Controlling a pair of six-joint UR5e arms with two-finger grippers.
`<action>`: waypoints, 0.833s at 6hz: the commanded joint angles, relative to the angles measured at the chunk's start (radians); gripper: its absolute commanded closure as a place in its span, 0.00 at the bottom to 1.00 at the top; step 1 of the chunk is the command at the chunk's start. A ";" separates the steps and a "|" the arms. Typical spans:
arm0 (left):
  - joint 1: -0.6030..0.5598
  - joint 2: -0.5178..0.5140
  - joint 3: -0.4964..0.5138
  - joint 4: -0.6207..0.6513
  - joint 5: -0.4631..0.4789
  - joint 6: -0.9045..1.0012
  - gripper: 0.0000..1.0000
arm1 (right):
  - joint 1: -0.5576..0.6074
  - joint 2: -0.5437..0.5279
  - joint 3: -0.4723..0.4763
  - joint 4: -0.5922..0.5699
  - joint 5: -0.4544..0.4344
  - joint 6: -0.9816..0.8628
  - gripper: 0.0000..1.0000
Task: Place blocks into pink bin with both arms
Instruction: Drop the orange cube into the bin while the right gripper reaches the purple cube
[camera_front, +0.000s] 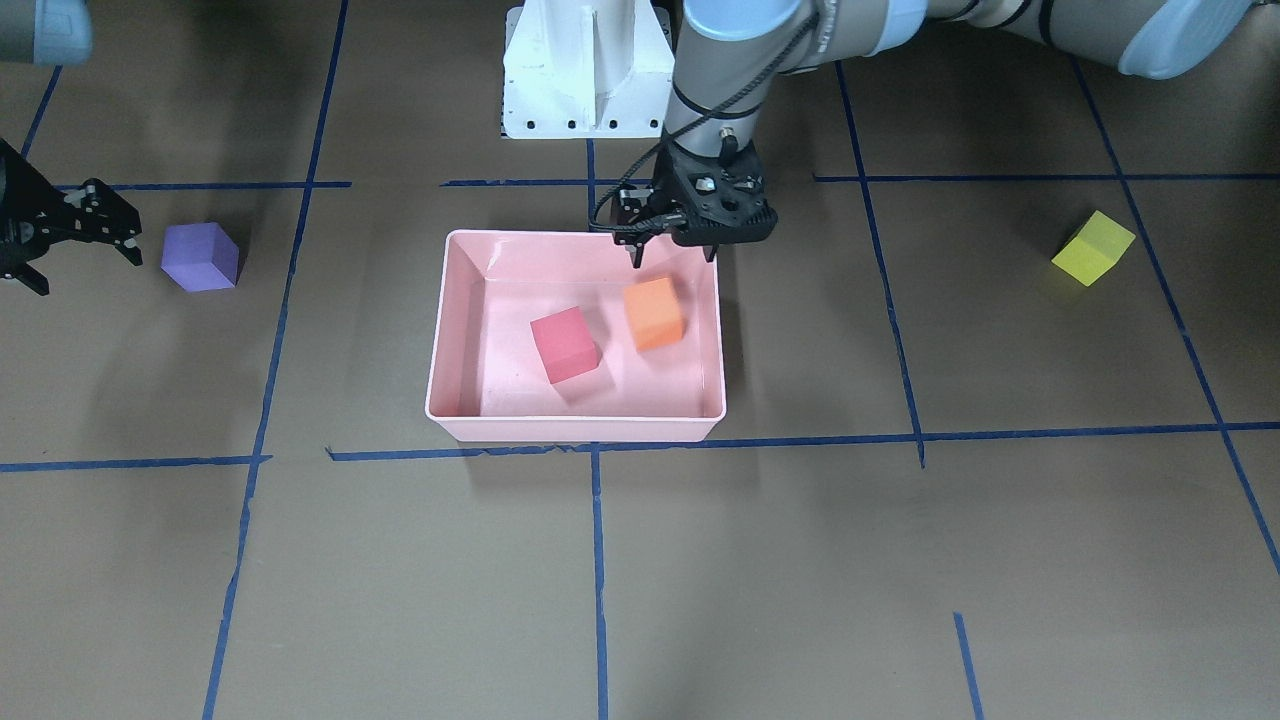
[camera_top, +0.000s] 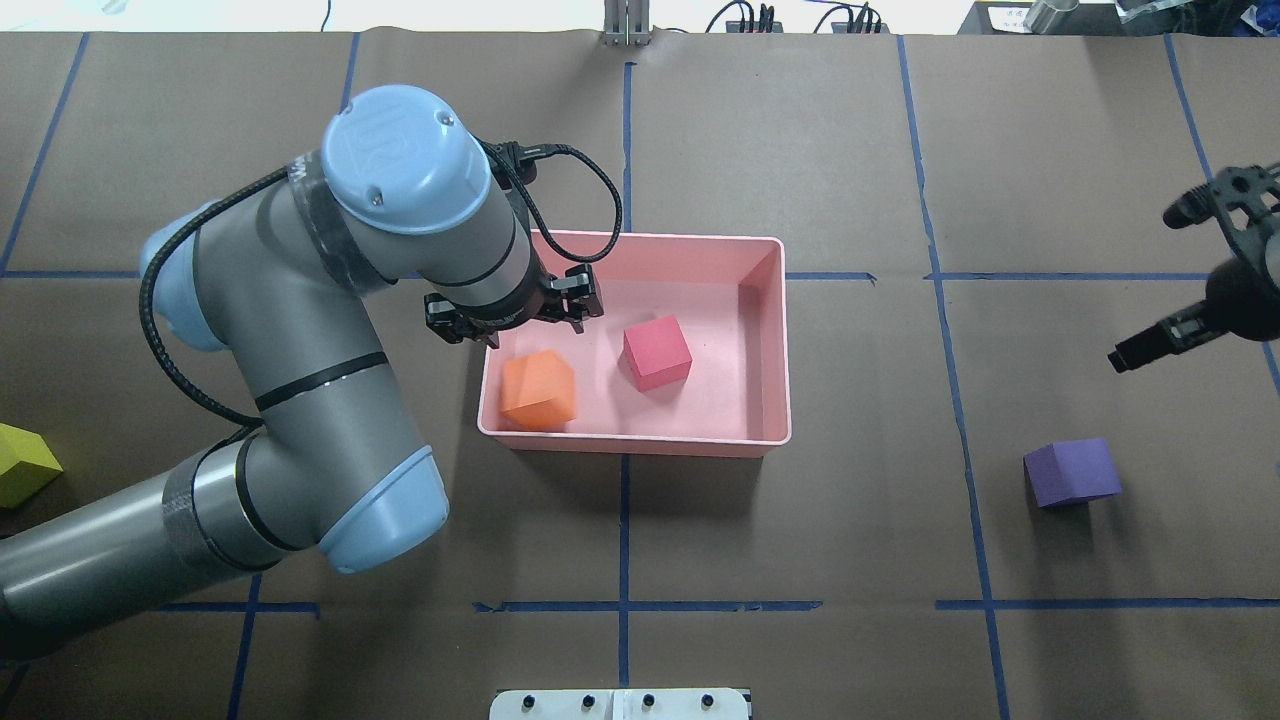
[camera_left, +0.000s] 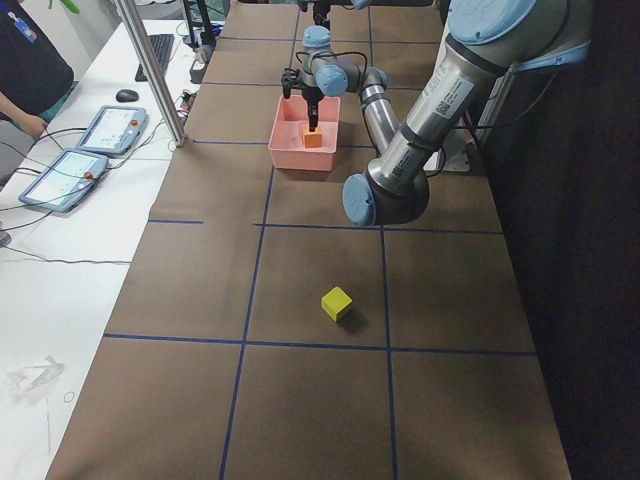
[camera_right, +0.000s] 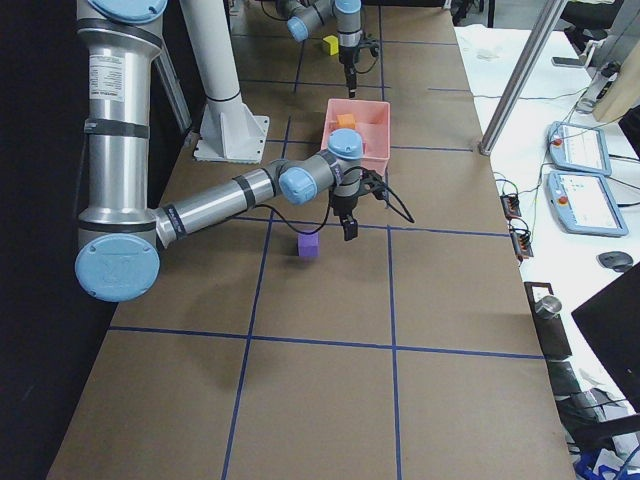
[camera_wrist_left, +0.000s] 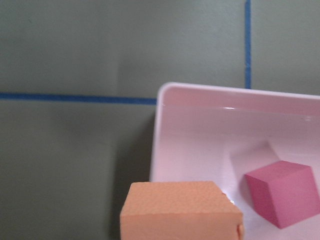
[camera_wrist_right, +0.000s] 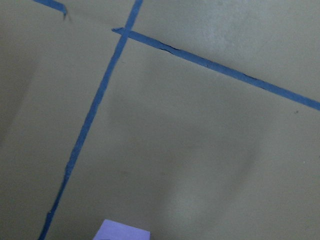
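One of the four cubes already lies in the shallow pale pink plastic bin (camera_front: 575, 418): the red-pink foam block (camera_front: 565, 345) mid-floor, while the orange foam block (camera_front: 655, 313), just released, is still dropping into the corner on the robot's left. The left gripper (camera_front: 673, 260) hangs right over that orange block with its fingers spread and nothing between them. What remains are the purple foam block (camera_front: 200, 257), out on the brown paper-covered table (camera_front: 800, 560) to the robot's right of the bin, and the yellow foam block (camera_front: 1092, 248), well apart on the robot's left. The right gripper (camera_front: 88, 270) is the nearer tool to the purple one: it hovers close by, jaws wide and empty, not yet above it. The block sits off to the side nearer the robot's base, showing only at the bottom edge of the right wrist view (being a cube, it has no long axis, only faces turned slightly off the blue tape lines). I judge the next move to be a short shift toward the base, then a descent.
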 joint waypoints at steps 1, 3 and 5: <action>0.003 0.047 -0.051 0.001 0.011 0.057 0.00 | -0.022 -0.087 -0.010 0.156 -0.002 0.218 0.00; -0.001 0.116 -0.097 0.002 0.014 0.114 0.00 | -0.203 -0.072 -0.007 0.231 -0.107 0.496 0.00; -0.001 0.121 -0.097 0.002 0.015 0.116 0.00 | -0.263 -0.072 -0.010 0.230 -0.151 0.522 0.00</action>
